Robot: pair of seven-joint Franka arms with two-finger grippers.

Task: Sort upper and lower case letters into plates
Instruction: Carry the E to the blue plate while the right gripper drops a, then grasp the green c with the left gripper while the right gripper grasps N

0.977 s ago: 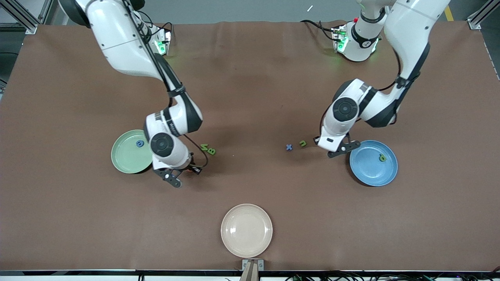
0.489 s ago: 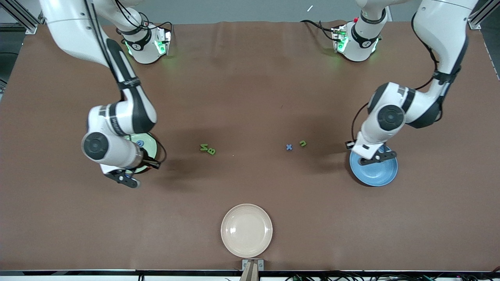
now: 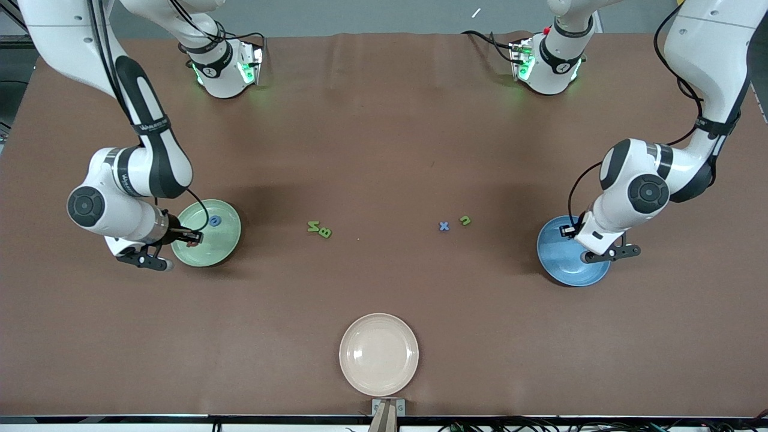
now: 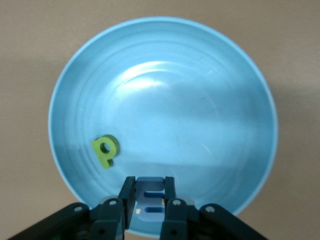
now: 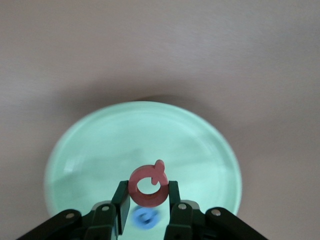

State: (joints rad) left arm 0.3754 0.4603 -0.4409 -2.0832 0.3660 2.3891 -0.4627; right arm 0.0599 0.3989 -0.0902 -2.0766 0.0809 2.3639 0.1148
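Observation:
My left gripper (image 3: 568,230) hangs over the blue plate (image 3: 561,264), shut on a blue letter E (image 4: 150,200). In the left wrist view the gripper (image 4: 149,181) holds the E upright above the plate's rim (image 4: 75,90), and a green letter p (image 4: 105,151) lies in that plate. My right gripper (image 3: 193,238) hangs over the pale green plate (image 3: 219,240). In the right wrist view that gripper (image 5: 147,185) is shut on a pinkish red round letter (image 5: 147,187), with a blue letter (image 5: 145,218) lying in the plate (image 5: 100,145) beneath it.
Between the plates, a green N (image 3: 313,226) and a green B (image 3: 324,233) lie together on the brown table. A blue x (image 3: 444,226) and a small green letter (image 3: 465,221) lie toward the left arm's end. A cream plate (image 3: 378,354) sits nearest the front camera.
Both arms swung outward from the table's middle, each with its letter held. The right gripper now hangs over the green plate, the left over the blue plate.

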